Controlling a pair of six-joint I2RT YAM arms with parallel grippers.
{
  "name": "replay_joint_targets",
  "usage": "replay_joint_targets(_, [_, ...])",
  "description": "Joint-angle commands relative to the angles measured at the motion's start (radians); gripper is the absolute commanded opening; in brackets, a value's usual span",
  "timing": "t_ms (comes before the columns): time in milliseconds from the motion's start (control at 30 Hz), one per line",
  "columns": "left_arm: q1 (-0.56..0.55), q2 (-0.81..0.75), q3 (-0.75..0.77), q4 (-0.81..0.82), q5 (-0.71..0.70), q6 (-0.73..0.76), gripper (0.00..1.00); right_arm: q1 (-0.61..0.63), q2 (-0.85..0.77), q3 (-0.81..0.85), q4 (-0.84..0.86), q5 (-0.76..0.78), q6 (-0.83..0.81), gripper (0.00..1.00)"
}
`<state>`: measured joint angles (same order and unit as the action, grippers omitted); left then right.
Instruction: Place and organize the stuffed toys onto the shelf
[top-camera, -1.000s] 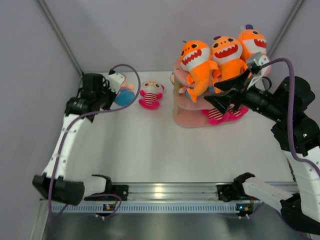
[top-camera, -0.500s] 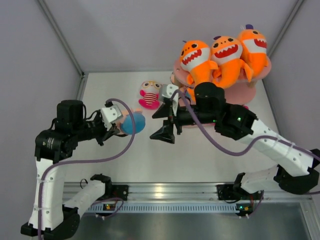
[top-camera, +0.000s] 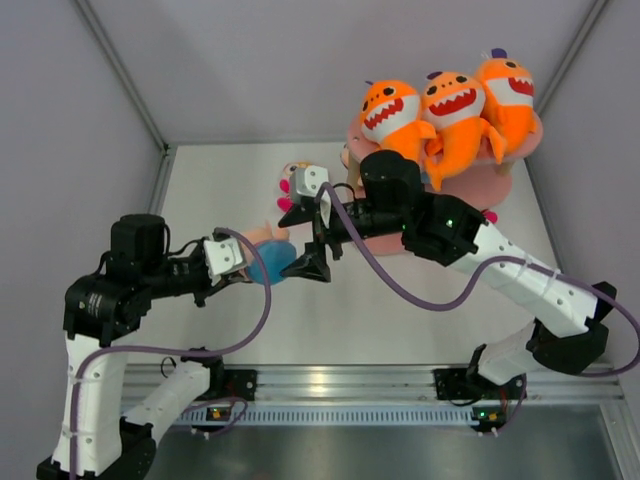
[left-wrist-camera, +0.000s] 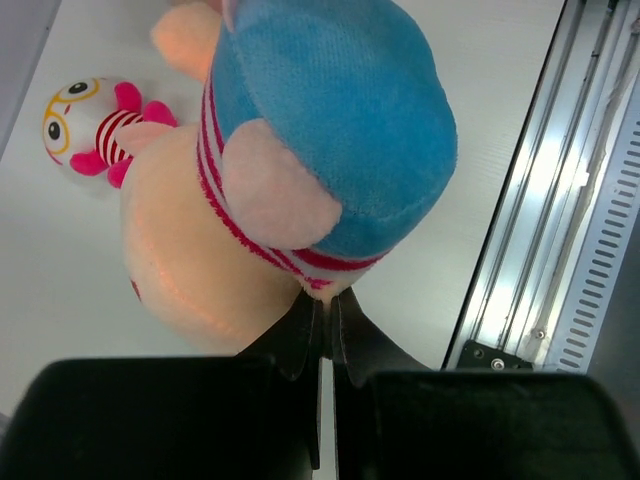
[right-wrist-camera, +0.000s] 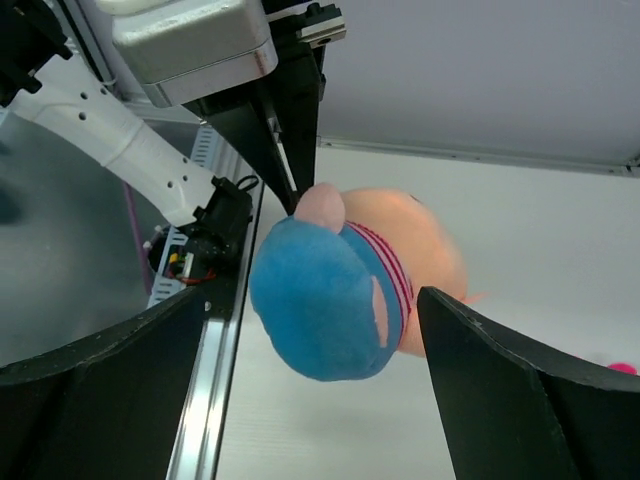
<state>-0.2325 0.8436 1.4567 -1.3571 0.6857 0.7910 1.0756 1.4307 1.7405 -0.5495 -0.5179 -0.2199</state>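
Observation:
My left gripper (top-camera: 246, 264) is shut on a beige-headed doll in a blue outfit (top-camera: 272, 256), pinching a fold of its striped edge (left-wrist-camera: 325, 292) and holding it above the table. My right gripper (top-camera: 301, 240) stands open around that doll (right-wrist-camera: 325, 300), one finger on each side, not touching it. A pink-white striped doll (left-wrist-camera: 90, 125) lies on the table behind, partly hidden in the top view (top-camera: 294, 176). Three orange shark plushes (top-camera: 388, 115) (top-camera: 455, 105) (top-camera: 505, 90) sit in a row on the top board of the pink shelf (top-camera: 482, 186).
A metal rail (top-camera: 340, 380) runs along the near table edge, also in the left wrist view (left-wrist-camera: 560, 200). Grey walls close in the left, back and right sides. The right arm (top-camera: 500, 265) stretches across in front of the shelf.
The right arm swung from the shelf leftward to the blue doll, its jaws widening. The left arm carried that doll from the far left toward the table's middle.

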Motion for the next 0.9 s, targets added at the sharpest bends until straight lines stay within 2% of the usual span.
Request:
replay_joint_targets(0, [-0.013, -0.015, 0.004, -0.152, 0.083, 0.011, 0.0, -0.046, 0.04, 0.085, -0.019, -0.129, -0.038, 0.88])
replay_joint_targets(100, [-0.016, -0.018, 0.007, -0.152, 0.11, 0.011, 0.0, -0.072, 0.106, 0.157, -0.118, -0.166, -0.059, 0.88])
replay_joint_targets(300, [-0.021, -0.006, 0.024, -0.152, 0.098, 0.007, 0.0, -0.071, 0.189, 0.186, -0.078, -0.192, 0.001, 0.86])
replay_joint_targets(433, [-0.022, -0.009, 0.03, -0.152, 0.072, 0.017, 0.0, -0.066, 0.197, 0.189, -0.17, -0.24, -0.021, 0.79])
replay_joint_targets(533, [-0.022, -0.014, 0.011, -0.154, 0.087, 0.027, 0.0, -0.037, 0.172, 0.131, -0.254, -0.24, -0.044, 0.62])
replay_joint_targets(567, [-0.022, -0.017, -0.001, -0.152, 0.104, 0.028, 0.0, -0.026, 0.151, 0.104, -0.253, -0.219, -0.038, 0.45])
replay_joint_targets(633, [-0.021, -0.012, -0.006, -0.152, 0.126, 0.027, 0.0, 0.004, 0.133, 0.029, -0.228, -0.197, -0.012, 0.29])
replay_joint_targets(667, [-0.021, -0.011, -0.004, -0.152, 0.126, 0.028, 0.0, 0.013, 0.11, 0.004, -0.218, -0.17, -0.001, 0.14])
replay_joint_targets(733, [-0.021, -0.006, -0.004, -0.146, 0.111, 0.025, 0.0, 0.047, 0.074, -0.089, -0.155, -0.102, 0.022, 0.02])
replay_joint_targets(767, [-0.021, -0.008, -0.015, -0.142, 0.092, 0.014, 0.0, 0.064, 0.024, -0.126, -0.132, -0.015, 0.019, 0.0])
replay_joint_targets(800, [-0.021, -0.009, -0.019, -0.134, 0.083, 0.01, 0.08, 0.078, 0.001, -0.162, -0.11, 0.022, 0.011, 0.0])
replay_joint_targets(833, [-0.021, -0.011, -0.028, -0.132, 0.078, 0.001, 0.33, 0.095, -0.024, -0.217, -0.099, 0.054, 0.004, 0.0])
replay_joint_targets(867, [-0.021, -0.012, -0.035, -0.128, 0.074, -0.007, 0.51, 0.098, -0.062, -0.235, -0.116, 0.118, -0.005, 0.0])
